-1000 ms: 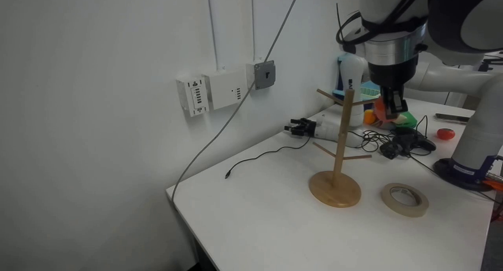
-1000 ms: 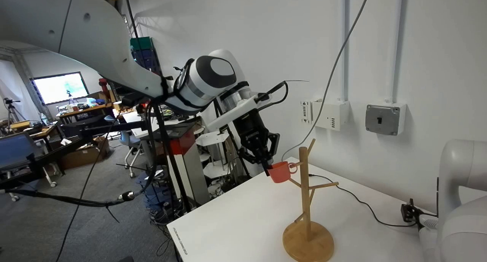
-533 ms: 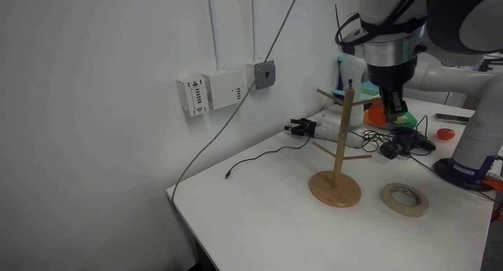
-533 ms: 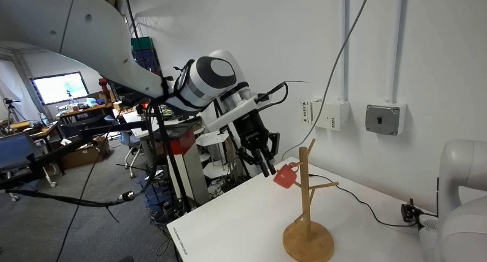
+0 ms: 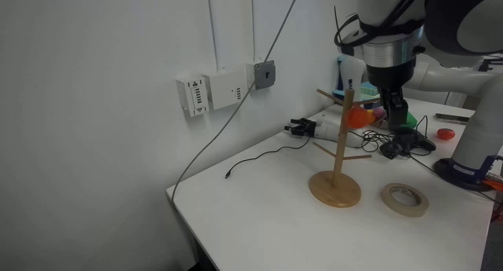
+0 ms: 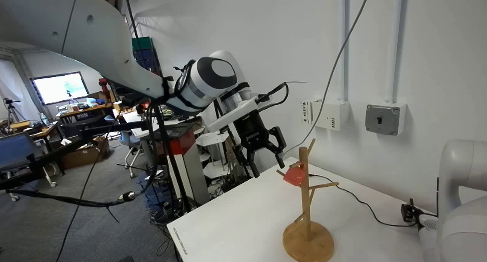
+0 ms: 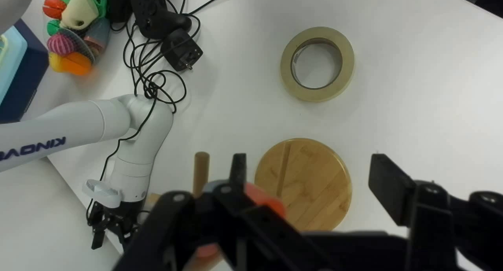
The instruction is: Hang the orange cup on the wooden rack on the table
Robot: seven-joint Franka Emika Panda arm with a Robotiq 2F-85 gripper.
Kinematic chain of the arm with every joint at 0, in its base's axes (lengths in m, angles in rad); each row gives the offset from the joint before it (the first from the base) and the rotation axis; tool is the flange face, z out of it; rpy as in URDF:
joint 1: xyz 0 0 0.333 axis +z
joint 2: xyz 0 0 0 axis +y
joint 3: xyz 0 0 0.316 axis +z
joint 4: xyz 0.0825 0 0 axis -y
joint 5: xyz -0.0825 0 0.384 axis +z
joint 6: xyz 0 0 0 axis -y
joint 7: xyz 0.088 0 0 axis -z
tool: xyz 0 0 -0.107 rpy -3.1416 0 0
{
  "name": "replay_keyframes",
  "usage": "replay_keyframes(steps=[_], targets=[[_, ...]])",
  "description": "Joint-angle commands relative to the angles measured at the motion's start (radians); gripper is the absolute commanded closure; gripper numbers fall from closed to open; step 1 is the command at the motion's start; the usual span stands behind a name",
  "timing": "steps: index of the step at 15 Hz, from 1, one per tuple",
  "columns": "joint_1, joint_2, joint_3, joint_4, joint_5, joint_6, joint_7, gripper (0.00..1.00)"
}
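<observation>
The orange cup hangs tilted from an upper peg of the wooden rack, close against the pole. In an exterior view the cup shows just right of the pole, under the upper right peg. The rack stands upright on the white table. My gripper is open above the table beside the rack, its jaws spread wide and nothing between them, clear of the cup. In the wrist view one finger hides most of the cup, and the rack's round base lies below the gap.
A beige tape roll lies near the rack's base. Behind are tangled black cables, a white Kinova arm with its black hand, and a pile of colourful toys. A red object sits farther along the table. The wall runs along the back.
The gripper has opened from shut and let go of the cup. The cup has tipped and slid along the peg to the pole. The arm has barely moved.
</observation>
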Motion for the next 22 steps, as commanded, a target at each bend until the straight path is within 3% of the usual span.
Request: replay_keyframes(steps=[1,11,22], targets=[[0.0,0.008,0.006,0.039,0.014,-0.064,-0.031,0.0],[-0.014,-0.087,-0.001,-0.015,0.072,-0.055,0.015,0.0],[-0.05,-0.233,-0.029,-0.14,0.233,0.07,0.163,0.0]])
